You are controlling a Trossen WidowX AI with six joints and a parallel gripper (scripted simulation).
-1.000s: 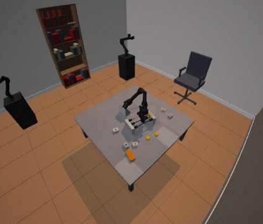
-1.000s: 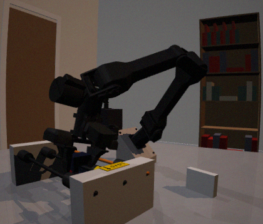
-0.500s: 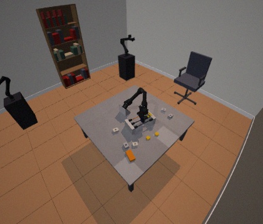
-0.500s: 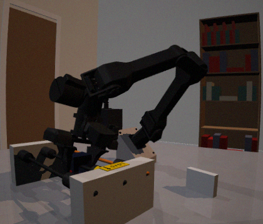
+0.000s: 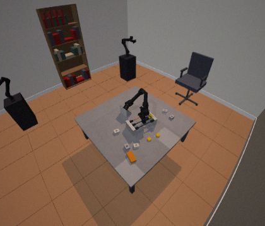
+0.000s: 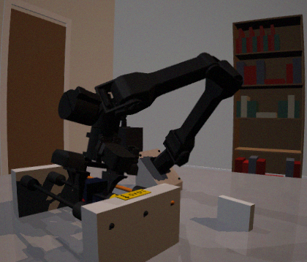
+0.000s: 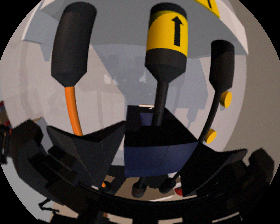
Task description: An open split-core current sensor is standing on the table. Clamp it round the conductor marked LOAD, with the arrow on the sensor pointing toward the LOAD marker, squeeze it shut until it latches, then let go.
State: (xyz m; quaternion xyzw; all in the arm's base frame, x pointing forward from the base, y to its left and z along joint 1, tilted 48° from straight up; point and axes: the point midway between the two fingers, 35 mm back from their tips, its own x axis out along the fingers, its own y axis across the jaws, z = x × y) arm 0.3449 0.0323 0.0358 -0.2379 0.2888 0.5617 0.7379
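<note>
The sensor, a dark blue and black block (image 6: 96, 186) (image 7: 161, 161), sits between the fingers of my gripper (image 5: 144, 119) (image 6: 96, 183) (image 7: 150, 127), which is shut on it. The middle conductor (image 7: 161, 95), black with a thick sleeve and a yellow band (image 7: 167, 36) bearing a black arrow, runs into the sensor. An orange wire (image 7: 72, 110) and another black wire (image 7: 209, 117) pass on either side. A yellow LOAD marker (image 6: 137, 194) lies on top of the near white end block (image 6: 138, 227). The sensor's latch and its own arrow are hidden, so I cannot tell whether it is latched.
The far white end block (image 6: 34, 170) supports the conductors' other ends. A tilted grey panel (image 5: 125, 110) stands beside the arm. Several small white blocks, including one (image 5: 116, 130) beside the rack, two yellow pieces (image 5: 149, 139) (image 5: 158, 135) and an orange block (image 5: 131, 156) are on the table.
</note>
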